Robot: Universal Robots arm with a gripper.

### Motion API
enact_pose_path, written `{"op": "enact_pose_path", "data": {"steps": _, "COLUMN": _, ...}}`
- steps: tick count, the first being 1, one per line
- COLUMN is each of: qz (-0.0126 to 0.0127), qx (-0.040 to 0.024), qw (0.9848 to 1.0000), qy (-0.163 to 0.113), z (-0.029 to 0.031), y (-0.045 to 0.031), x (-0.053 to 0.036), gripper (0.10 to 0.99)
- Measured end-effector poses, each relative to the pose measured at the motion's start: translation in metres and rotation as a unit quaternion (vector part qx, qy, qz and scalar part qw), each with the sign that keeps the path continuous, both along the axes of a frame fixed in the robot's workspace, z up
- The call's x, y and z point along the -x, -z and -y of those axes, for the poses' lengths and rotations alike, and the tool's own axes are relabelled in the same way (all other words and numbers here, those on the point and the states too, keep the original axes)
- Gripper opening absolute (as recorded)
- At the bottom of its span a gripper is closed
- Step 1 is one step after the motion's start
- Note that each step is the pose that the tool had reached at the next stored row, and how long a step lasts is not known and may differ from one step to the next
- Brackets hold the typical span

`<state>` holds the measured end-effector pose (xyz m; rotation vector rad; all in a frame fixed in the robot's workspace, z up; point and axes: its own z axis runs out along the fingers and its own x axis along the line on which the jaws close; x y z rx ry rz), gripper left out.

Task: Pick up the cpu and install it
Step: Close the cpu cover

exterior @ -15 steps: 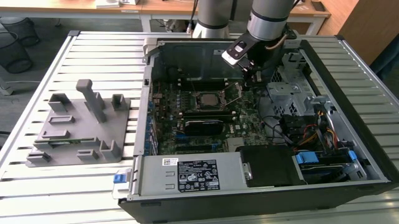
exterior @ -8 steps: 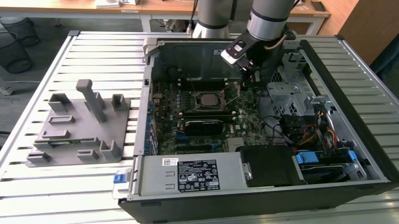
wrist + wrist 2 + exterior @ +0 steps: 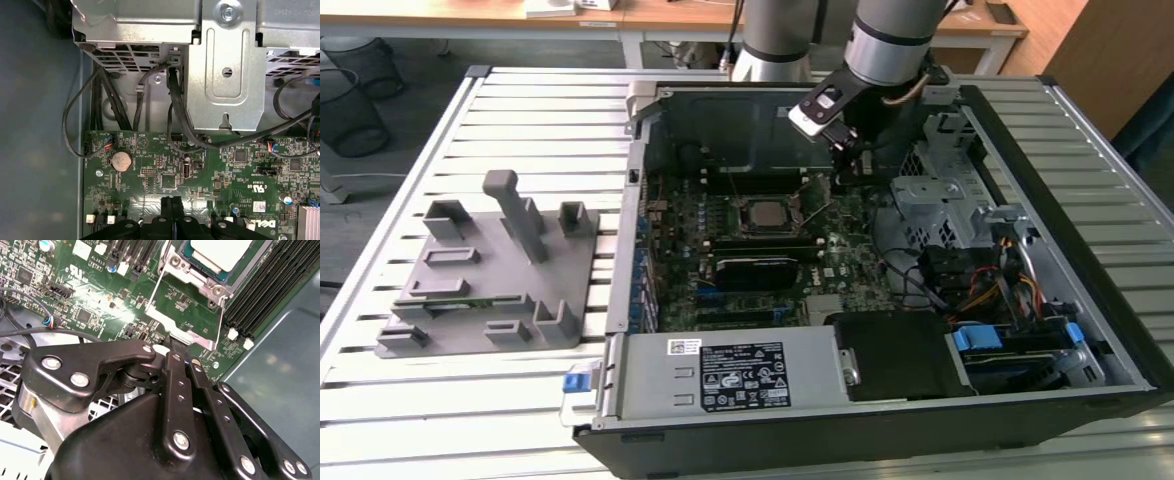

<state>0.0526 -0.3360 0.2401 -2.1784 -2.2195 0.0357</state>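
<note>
On the exterior view's left, a grey block stand (image 3: 487, 270) sits on the table (image 3: 454, 400). The table is made of long metal strips.

Next to the stand is a big open computer box (image 3: 630, 250) lying on its side. Inside it is a green board (image 3: 674, 215) full of tiny parts. A silver box with a sticker (image 3: 727, 375) sits at the near end.

The cpu (image 3: 767, 213) is in the middle of the green board. It lies flat in its socket (image 3: 744, 228), shiny side up. In the second wrist view the cpu (image 3: 220, 251) sits inside a metal frame (image 3: 186, 320), with a thin wire bar (image 3: 154, 292) beside it.

A bit to the exterior view's right of the cpu, the claw (image 3: 850, 160) hangs from the arm (image 3: 897, 35) over the board, near the back wall of the box. The claw is not on the cpu. In both wrist views the claw (image 3: 172, 342) (image 3: 172, 202) is closed tight. Its two black fingers (image 3: 176, 375) press together with nothing between them.

In the first wrist view, past the claw tips, there is a round silver battery (image 3: 121, 161), some black cables (image 3: 176, 107) and a metal cage (image 3: 225, 65).

On the exterior view's far right, coloured wires (image 3: 987, 295) lie in the box.
</note>
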Motion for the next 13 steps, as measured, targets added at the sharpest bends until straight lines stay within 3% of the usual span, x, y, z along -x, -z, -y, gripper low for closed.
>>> {"op": "enact_pose_path", "data": {"steps": 13, "qz": 0.0, "qx": 0.0, "qw": 1.0, "qy": 0.0, "z": -0.0003, "y": -0.0001, "x": 0.0204, "gripper": 0.106}}
